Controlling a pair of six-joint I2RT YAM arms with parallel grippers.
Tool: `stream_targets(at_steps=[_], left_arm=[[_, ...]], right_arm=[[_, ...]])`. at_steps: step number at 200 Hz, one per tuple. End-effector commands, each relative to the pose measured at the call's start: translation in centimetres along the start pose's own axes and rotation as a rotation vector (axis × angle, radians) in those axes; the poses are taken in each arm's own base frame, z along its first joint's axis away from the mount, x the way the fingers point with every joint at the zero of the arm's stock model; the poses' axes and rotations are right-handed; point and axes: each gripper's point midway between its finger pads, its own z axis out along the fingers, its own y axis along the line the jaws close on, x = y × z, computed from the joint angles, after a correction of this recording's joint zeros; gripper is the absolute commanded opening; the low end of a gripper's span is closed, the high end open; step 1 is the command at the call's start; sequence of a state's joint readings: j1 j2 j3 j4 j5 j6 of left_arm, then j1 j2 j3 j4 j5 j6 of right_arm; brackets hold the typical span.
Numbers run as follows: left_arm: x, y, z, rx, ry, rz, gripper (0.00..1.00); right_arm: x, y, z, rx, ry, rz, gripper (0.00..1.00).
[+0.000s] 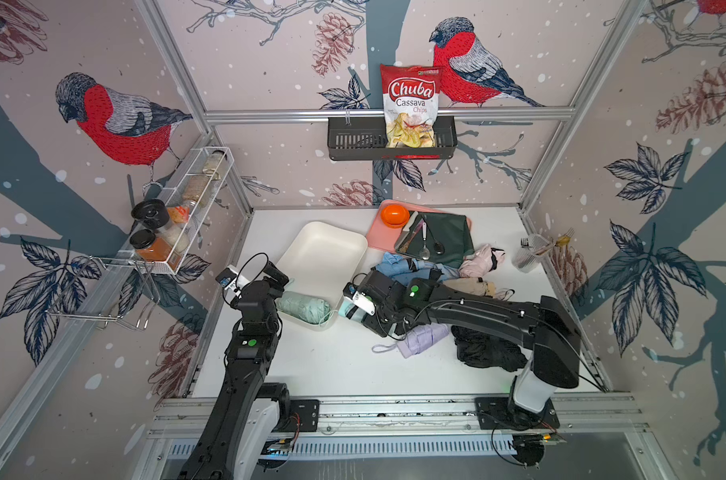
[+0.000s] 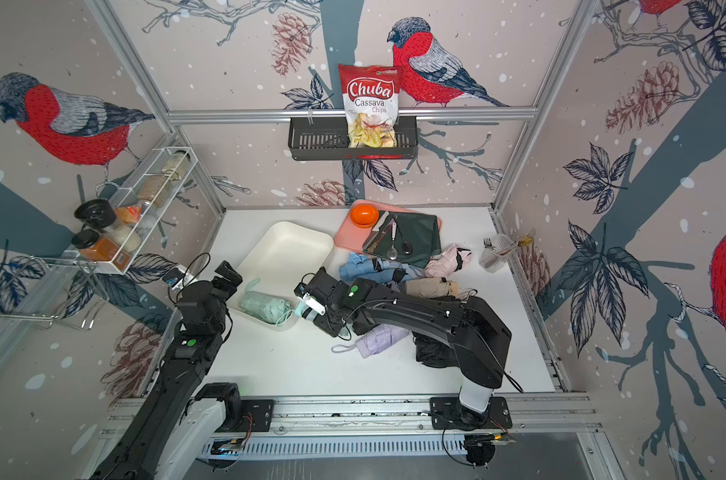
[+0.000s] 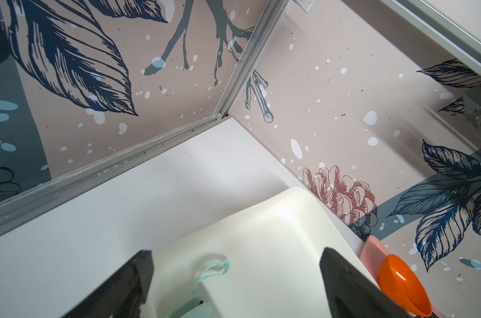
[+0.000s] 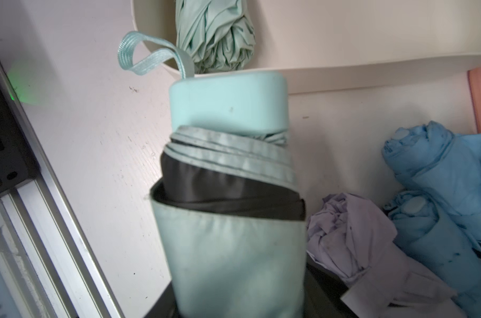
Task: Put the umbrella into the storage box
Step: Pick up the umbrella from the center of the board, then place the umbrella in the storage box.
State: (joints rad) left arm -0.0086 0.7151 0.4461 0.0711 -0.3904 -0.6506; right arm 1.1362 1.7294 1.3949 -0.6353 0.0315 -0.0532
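Note:
The cream-white storage box (image 1: 323, 253) lies left of the table's centre, with one mint-green folded umbrella (image 1: 303, 308) in its near end. My right gripper (image 1: 350, 311) is shut on a pale teal folded umbrella (image 4: 231, 242) just outside the box's near right corner. That umbrella's blocky handle (image 4: 228, 102) and strap point at the box rim (image 4: 344, 71). My left gripper (image 3: 236, 264) hangs open over the box's near left end with nothing between its fingers (image 3: 134, 280). Below it shows the boxed umbrella's strap (image 3: 211, 271).
Blue (image 1: 407, 266), pink (image 1: 479, 259), beige (image 1: 473, 286), lilac (image 1: 421, 338) and black (image 1: 486, 349) umbrellas lie in a heap under and beside my right arm. A pink tray (image 1: 377, 237) with an orange bowl (image 1: 394, 214) and cutlery sits behind. A cup of forks (image 1: 529, 251) stands far right.

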Motion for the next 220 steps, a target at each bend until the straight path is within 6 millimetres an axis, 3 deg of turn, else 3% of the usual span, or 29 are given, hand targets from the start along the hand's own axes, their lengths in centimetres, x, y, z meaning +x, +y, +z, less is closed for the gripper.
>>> stream_targets(at_steps=[1, 31, 50, 84, 112, 144, 176, 220], left_arm=[[-0.8, -0.4, 0.0, 0.016, -0.033, -0.014, 0.98], [-0.8, -0.4, 0.0, 0.02, -0.035, -0.02, 0.98], [-0.9, -0.5, -0.1, 0.022, -0.038, -0.02, 0.98], [-1.1, 0.0, -0.1, -0.006, -0.05, -0.012, 0.98], [-1.0, 0.2, -0.1, -0.005, -0.054, -0.018, 0.98], [-0.9, 0.2, 0.0, -0.004, -0.052, -0.017, 0.98], [-1.1, 0.1, -0.1, -0.003, -0.056, -0.015, 0.98], [-1.3, 0.0, -0.3, -0.001, -0.058, -0.016, 0.98]], right_arm=[[-3.7, -1.4, -1.2, 0.014, -0.131, 0.03, 0.43], [-8.2, -5.6, -1.3, 0.086, -0.238, 0.126, 0.42], [-10.5, -8.0, 0.0, 0.112, -0.264, 0.173, 0.4], [-15.1, -9.1, 2.1, 0.119, -0.321, 0.162, 0.38], [-18.1, -8.7, 3.2, 0.086, -0.375, 0.142, 0.36], [-19.6, -7.5, 4.9, 0.033, -0.414, 0.123, 0.36], [-19.8, -4.9, 6.2, -0.141, -0.413, 0.095, 0.4], [-18.5, -1.5, 8.2, -0.365, -0.33, 0.054, 0.42]])
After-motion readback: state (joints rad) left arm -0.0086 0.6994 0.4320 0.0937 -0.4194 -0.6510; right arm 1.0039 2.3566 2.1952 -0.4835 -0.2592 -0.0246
